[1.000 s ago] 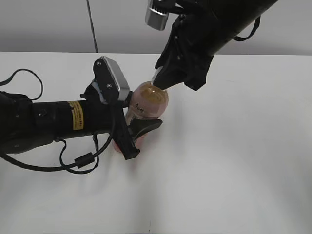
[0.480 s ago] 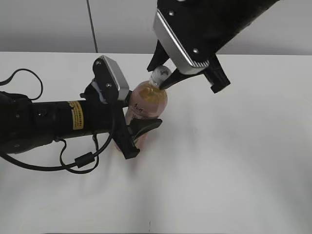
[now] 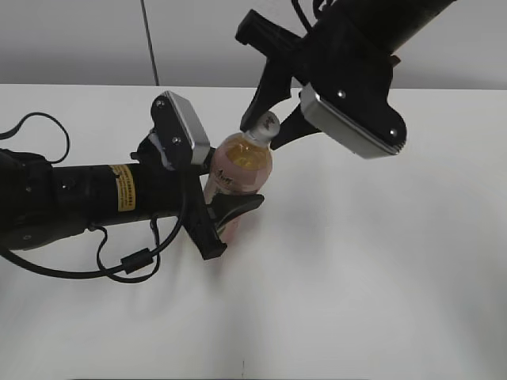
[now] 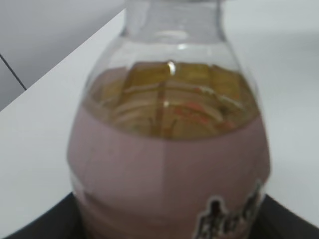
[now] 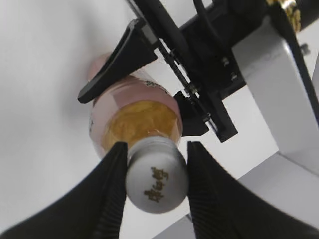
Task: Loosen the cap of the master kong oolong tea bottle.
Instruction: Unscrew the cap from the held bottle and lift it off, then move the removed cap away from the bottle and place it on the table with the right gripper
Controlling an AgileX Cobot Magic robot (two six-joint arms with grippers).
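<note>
The master kong oolong tea bottle (image 3: 238, 170) stands on the white table (image 3: 380, 261), clamped at its pink label by the left gripper (image 3: 215, 215) so it cannot spin. The right gripper (image 5: 154, 172) squeezes the cap (image 5: 156, 175) from above (both fingers touch its sides), already twisting it.

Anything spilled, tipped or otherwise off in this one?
Nothing stands out. The master kong oolong tea bottle stands upright on the table, clamped by the left pincer. The cap is on, flanked closely by the right pincer. No liquid shows on the table.
</note>
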